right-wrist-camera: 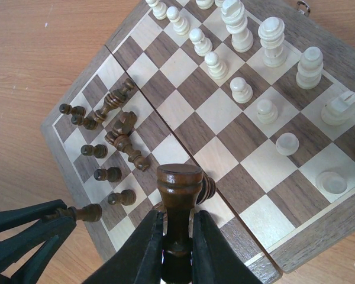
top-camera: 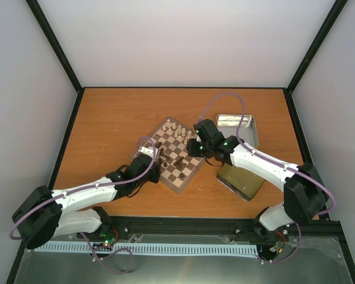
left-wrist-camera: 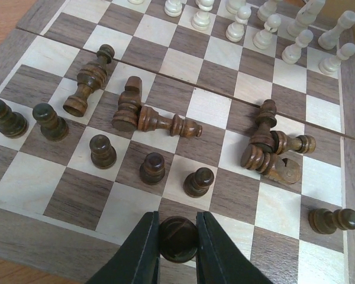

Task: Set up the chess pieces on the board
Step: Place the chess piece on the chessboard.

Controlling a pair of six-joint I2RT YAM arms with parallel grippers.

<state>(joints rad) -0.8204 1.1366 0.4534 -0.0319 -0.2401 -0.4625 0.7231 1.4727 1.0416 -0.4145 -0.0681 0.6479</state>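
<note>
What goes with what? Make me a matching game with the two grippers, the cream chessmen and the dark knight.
1 left gripper
2 right gripper
3 cream chessmen
4 dark knight

A lying on its side
B gripping a dark pawn
C standing in rows
D gripping a tall dark chessman

Pairs: 1-B, 2-D, 3-C, 4-A

Soft, even light fills all three views. The dark chess pieces (left-wrist-camera: 152,168) cast faint, short shadows on the board (left-wrist-camera: 29,177). The metal tin (top-camera: 236,125) gleams palely. The overhead view is coarse; the wrist views are sharp, their black fingers (left-wrist-camera: 139,257) nearly featureless.
</note>
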